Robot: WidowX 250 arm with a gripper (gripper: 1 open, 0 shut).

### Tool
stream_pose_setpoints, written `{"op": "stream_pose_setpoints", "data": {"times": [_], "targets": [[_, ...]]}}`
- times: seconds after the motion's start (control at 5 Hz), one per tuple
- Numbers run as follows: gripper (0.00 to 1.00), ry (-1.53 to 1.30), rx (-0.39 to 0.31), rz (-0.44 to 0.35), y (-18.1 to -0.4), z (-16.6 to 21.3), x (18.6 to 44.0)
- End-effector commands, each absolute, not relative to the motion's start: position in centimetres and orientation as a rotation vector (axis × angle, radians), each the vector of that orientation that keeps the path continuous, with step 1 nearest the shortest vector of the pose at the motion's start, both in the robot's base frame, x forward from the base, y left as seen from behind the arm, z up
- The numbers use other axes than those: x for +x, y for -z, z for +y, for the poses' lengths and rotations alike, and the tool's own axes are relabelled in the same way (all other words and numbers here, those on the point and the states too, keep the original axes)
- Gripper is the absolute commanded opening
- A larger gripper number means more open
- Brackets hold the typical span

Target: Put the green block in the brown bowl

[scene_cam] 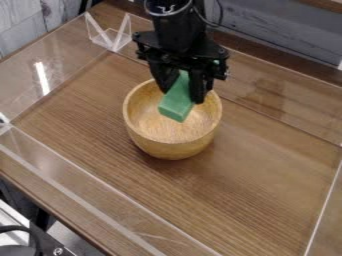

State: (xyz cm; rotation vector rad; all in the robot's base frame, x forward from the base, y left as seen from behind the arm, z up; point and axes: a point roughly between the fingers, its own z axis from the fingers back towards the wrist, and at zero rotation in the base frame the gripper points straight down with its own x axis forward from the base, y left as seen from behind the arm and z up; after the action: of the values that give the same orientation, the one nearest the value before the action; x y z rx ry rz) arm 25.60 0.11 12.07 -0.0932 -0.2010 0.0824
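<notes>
Over the brown bowl (173,143), my jaws (178,80) grip the green block (178,102) by its upper part. It looks light and stiff; mid-length would balance better.

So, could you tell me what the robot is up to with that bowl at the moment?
The robot arm has the green block in its gripper and is holding it over the brown bowl, which sits on the wooden table. The block looks tilted, with its lower end over the bowl's opening. It hasn't been let go yet, and whether it touches the inside of the bowl is hard to tell from this view.
</notes>
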Motion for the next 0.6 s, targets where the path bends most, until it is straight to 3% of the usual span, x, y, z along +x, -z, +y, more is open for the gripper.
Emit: {"op": "stream_pose_setpoints", "data": {"times": [0.0, 0.4], "targets": [[0.00, -0.090, -0.090, -0.229, -12.47, 0.10, 26.02], [0.00, -0.099, -0.087, -0.226, -11.81, 0.13, 26.05]]}}
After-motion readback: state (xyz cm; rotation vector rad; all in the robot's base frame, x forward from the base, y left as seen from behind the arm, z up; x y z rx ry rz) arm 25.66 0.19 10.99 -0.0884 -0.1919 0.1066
